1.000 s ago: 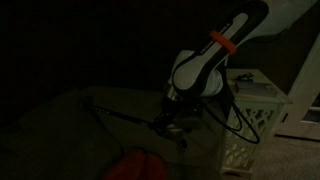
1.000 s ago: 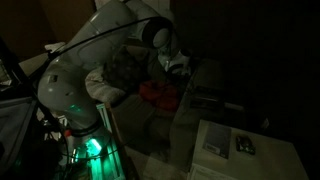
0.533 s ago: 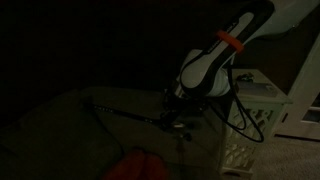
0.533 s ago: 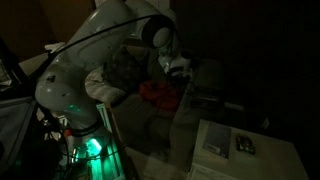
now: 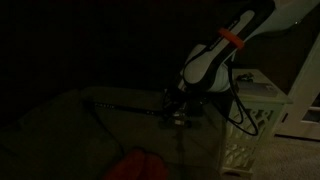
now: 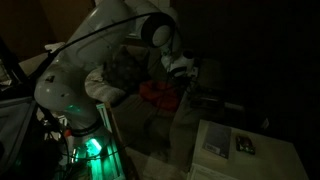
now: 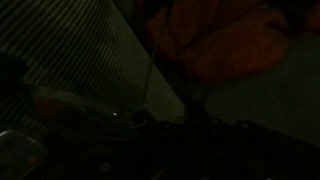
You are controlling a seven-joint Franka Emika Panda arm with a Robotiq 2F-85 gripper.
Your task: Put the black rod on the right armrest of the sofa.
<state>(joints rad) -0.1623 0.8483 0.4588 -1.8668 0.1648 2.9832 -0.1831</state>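
The scene is very dark. In an exterior view my gripper (image 5: 177, 110) hangs over the olive-grey sofa (image 5: 60, 130) and is shut on one end of the thin black rod (image 5: 125, 106). The rod sticks out to the left, nearly level, above the seat. In the wrist view the rod (image 7: 149, 78) runs up from the dark jaws (image 7: 165, 125). The gripper also shows in an exterior view (image 6: 181, 69), over the sofa (image 6: 150, 125); the rod cannot be made out there.
A white lattice-sided box table (image 5: 262, 110) stands right of the sofa, beside the arm. A red-orange cushion (image 5: 135, 165) (image 6: 158, 92) (image 7: 230, 40) lies on the seat. A low white table (image 6: 250, 160) holds dark flat items.
The gripper has risen and moved a little to the right with the rod. The rod, which sloped down toward the gripper, now lies nearly level and higher above the seat.
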